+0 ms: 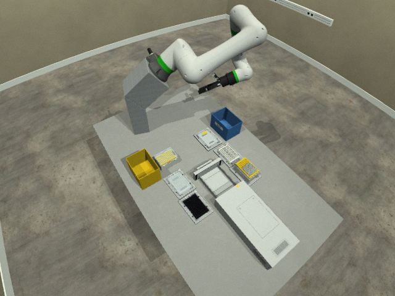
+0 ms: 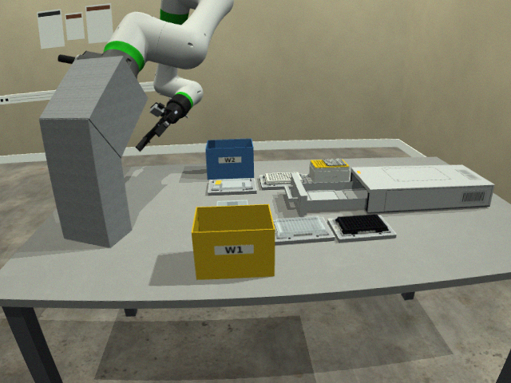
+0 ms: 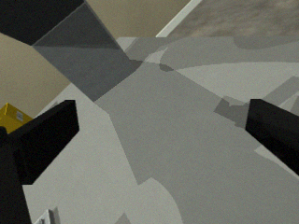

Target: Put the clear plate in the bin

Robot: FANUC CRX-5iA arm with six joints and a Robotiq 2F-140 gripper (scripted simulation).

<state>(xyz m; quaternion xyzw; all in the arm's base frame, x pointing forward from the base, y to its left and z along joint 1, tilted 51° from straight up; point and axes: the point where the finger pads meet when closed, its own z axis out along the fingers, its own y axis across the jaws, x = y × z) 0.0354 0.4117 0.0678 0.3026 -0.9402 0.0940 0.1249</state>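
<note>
The gripper (image 1: 202, 90) hangs in the air with its black fingers spread to their widest and nothing between them. In the wrist view only the grey bench top (image 3: 187, 154) shows in the gap, with a corner of the yellow waste bin W1 (image 3: 11, 117) at the left edge. The gripper points down at a slant toward the bench, above the area between the grey pedestal (image 2: 86, 164) and the blue bin W2 (image 2: 229, 158), higher than the bin but lower than the pedestal's top.

The white arm (image 1: 220, 47) rises from the slanted top of the pedestal, reaches up and away, then folds back at the elbow so the forearm drops to the green-ringed wrist.

The clear plate (image 2: 299, 227) lies flat in its nest just beside W1 (image 2: 233, 242), which stands upright near the bench's front edge. A black plate (image 2: 362, 223) sits in the next nest along, beside the clear one. Behind them stand a long grey instrument (image 2: 421, 185) with an open drawer (image 2: 326, 196), a yellow-topped block (image 2: 329, 168) and further plates in nests.
</note>
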